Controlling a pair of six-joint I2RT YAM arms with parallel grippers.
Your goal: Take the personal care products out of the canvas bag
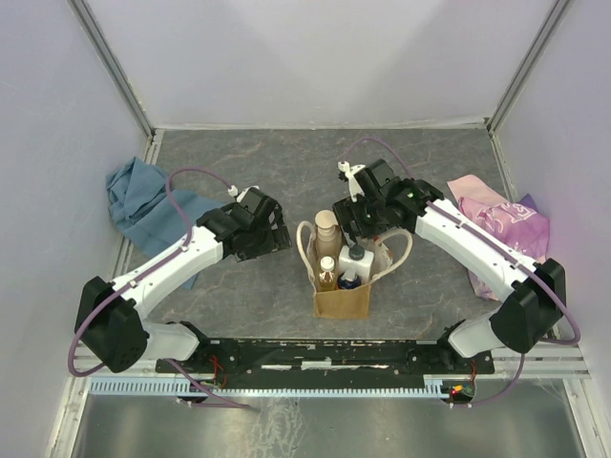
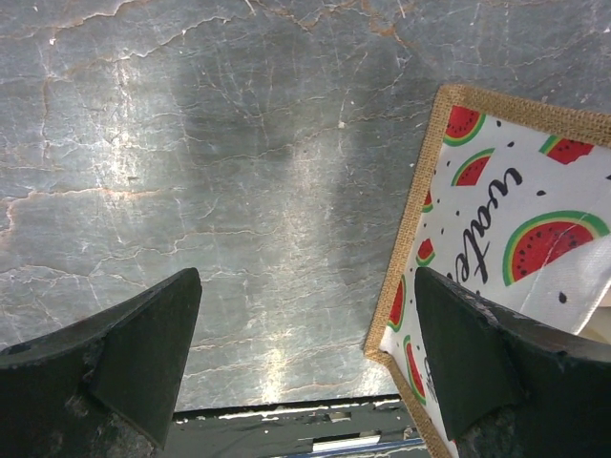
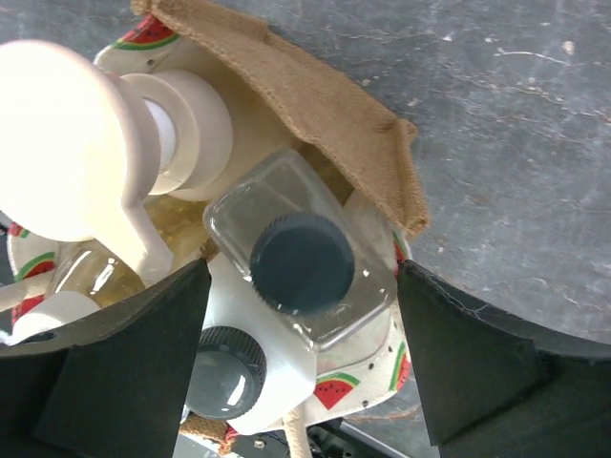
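Note:
The canvas bag (image 1: 342,301) stands upright at the table's middle with several personal care products in it. A tall beige bottle (image 1: 327,232), a white squarish bottle (image 1: 355,259), a small amber one (image 1: 327,273) and a dark blue one (image 1: 348,281) show above its rim. My right gripper (image 3: 301,353) hangs open over the bag. Its jaws stand either side of a clear bottle with a dark cap (image 3: 302,262), with a gap on each side. A white bottle (image 3: 229,367) and a cream pump top (image 3: 67,143) sit beside it. My left gripper (image 2: 305,334) is open and holds nothing, just left of the bag's watermelon-print side (image 2: 506,239).
A blue cloth (image 1: 143,196) lies crumpled at the left wall. A pink floral cloth (image 1: 501,221) lies at the right wall under the right arm. The bag's cream loop handles (image 1: 305,250) stick out sideways. The arms' black base rail (image 1: 325,355) runs along the near edge.

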